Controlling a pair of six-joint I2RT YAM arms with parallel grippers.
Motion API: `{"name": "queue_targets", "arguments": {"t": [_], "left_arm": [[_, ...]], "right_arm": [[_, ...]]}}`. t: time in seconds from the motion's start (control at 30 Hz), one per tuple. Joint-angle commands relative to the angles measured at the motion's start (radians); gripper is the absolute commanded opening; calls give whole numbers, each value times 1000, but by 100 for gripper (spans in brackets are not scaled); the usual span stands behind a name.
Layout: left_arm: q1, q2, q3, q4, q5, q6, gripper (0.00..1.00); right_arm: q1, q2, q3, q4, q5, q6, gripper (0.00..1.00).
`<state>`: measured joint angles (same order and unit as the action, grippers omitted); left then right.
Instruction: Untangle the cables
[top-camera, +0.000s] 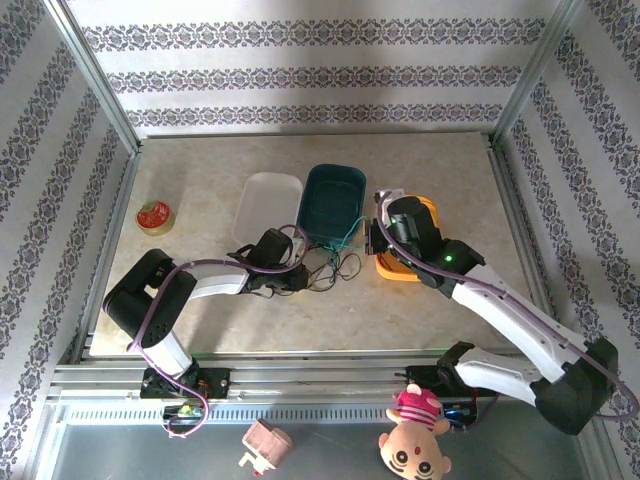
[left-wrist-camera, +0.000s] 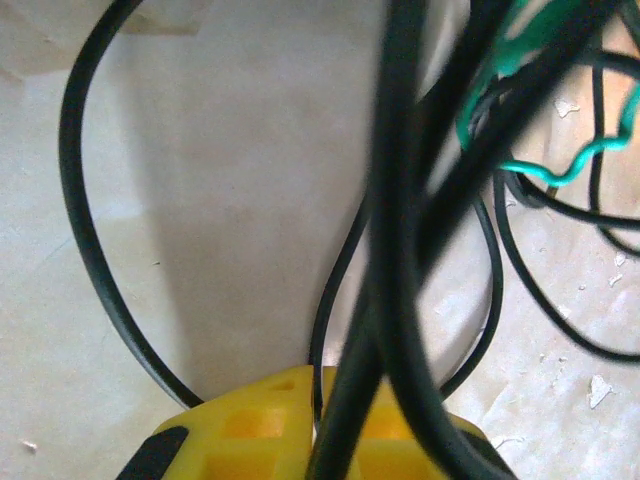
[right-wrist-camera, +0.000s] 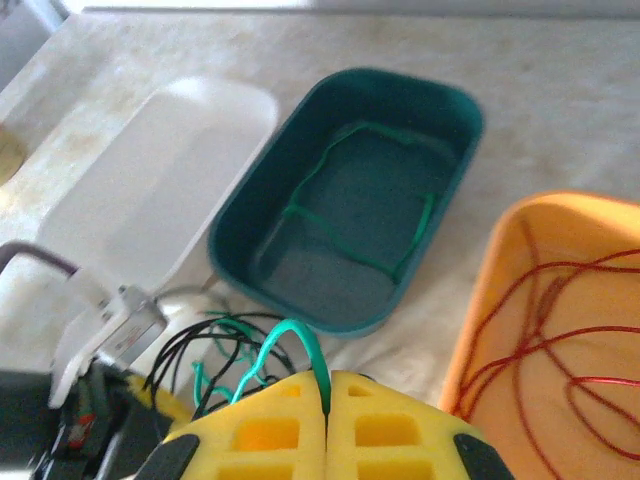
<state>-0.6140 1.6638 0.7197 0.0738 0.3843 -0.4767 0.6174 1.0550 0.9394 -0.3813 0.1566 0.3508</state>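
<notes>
Two colours lie knotted beside the dark teal plastic bin (right-wrist-camera: 470, 120): the right gripper (right-wrist-camera: 327, 385) is clamped on the thin green wire (right-wrist-camera: 275, 345), the left gripper (left-wrist-camera: 312, 400) seems clenched on the thin black wires (left-wrist-camera: 75, 200), so separating them likely needs a gentle pull apart

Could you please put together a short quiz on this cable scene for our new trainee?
1. True or false: the red cable lies inside the orange bin.
2. Which cable comes out between the shut jaws of the right gripper? A) red B) green C) black
3. Fill in: the black cables lie tangled on the table at the ___ gripper.
Key: 1 true; 2 B, the green cable; 3 left, the left gripper.
</notes>
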Motion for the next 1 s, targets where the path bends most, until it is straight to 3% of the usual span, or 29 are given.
{"name": "queue_targets", "arguments": {"t": [0.0, 0.23, 0.4, 0.77, 0.87, 0.9, 0.97], "left_arm": [[-3, 51, -34, -118, -43, 3, 0], [-3, 45, -32, -121, -45, 8, 0], [-5, 28, -34, -113, -41, 8, 0], [-4, -146, -70, -43, -25, 18, 0], [-4, -185, -85, -25, -24, 13, 0], [-4, -193, -90, -23, -27, 13, 0], [-4, -204, -100, -17, -33, 17, 0]], "right_arm": [[-53, -73, -9, 83, 176, 54, 0], [-92, -65, -15, 21, 197, 45, 0], [-105, -9, -30, 57, 95, 63, 0], [-171, 483, 162, 244, -154, 126, 0], [-174, 558, 194, 318, -231, 150, 0], [-174, 572, 201, 329, -253, 156, 8], [-168, 583, 206, 325, -292, 160, 38]]}}
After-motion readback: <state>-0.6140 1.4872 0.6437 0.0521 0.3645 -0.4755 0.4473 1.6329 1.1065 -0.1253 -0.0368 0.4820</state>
